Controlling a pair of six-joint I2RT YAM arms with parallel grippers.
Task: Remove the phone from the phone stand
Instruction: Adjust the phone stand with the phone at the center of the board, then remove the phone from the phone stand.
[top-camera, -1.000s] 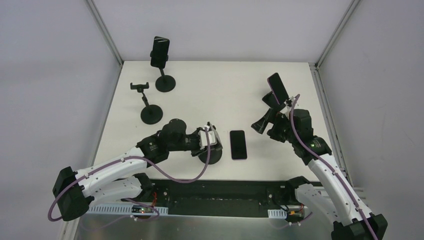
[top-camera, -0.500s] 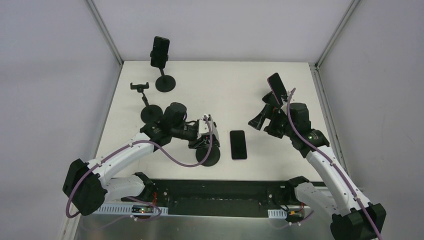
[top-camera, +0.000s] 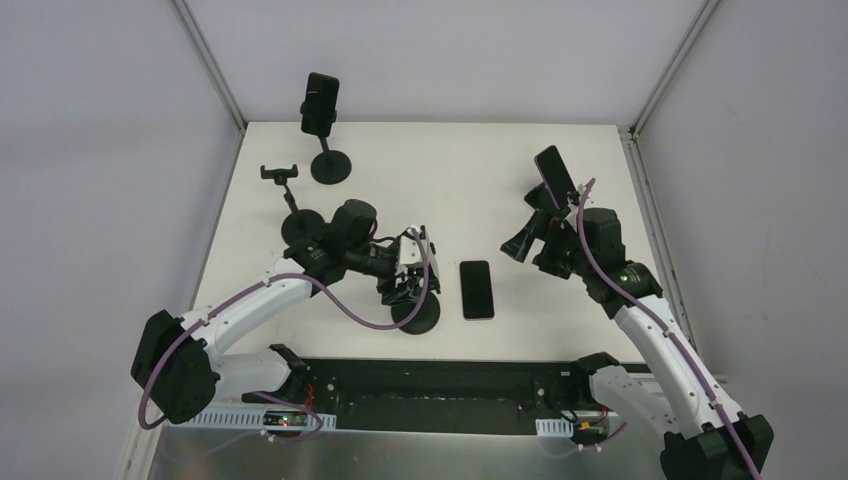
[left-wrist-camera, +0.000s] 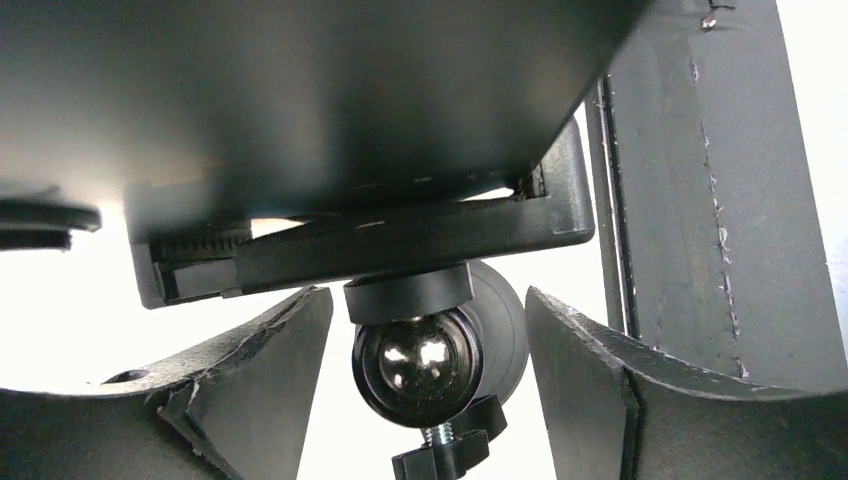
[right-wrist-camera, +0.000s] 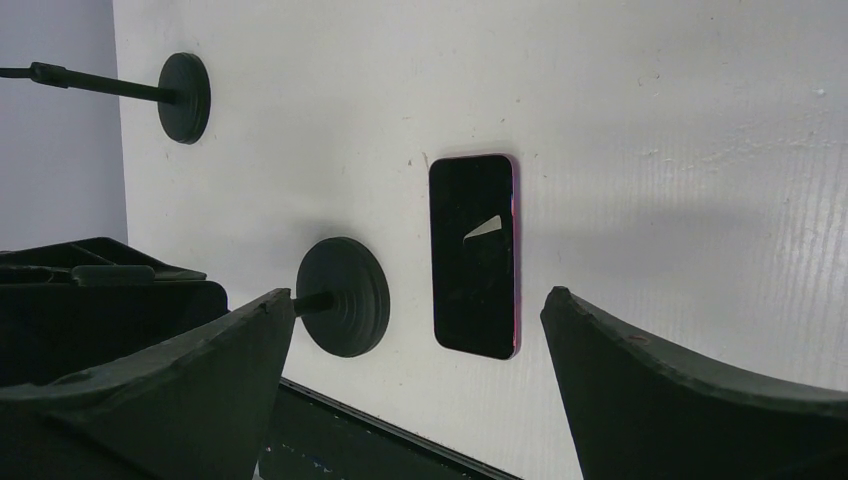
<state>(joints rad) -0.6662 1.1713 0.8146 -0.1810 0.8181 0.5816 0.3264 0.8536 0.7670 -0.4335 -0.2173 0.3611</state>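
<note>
A black phone (top-camera: 477, 290) lies flat on the white table, also in the right wrist view as the phone (right-wrist-camera: 475, 255). Left of it stands a phone stand (top-camera: 415, 312) with a round base. My left gripper (top-camera: 408, 276) is at this stand's head. Its jaws are open on either side of the shiny ball joint (left-wrist-camera: 420, 365), with a gap on each side. The stand's clamp (left-wrist-camera: 400, 240) sits just above; the broad dark surface over it is a phone. My right gripper (top-camera: 522, 246) hangs open and empty below a third phone (top-camera: 555, 177) held up on a stand.
At the back left a fourth phone (top-camera: 320, 104) sits in a stand with a round base (top-camera: 331, 166). An empty stand (top-camera: 281, 173) with its base (top-camera: 302, 229) is just in front of it. The black rail (top-camera: 440, 385) runs along the near table edge.
My left gripper has opened off the stand's joint after moving slightly toward the back. The right arm has shifted a little. The flat phone has not moved.
</note>
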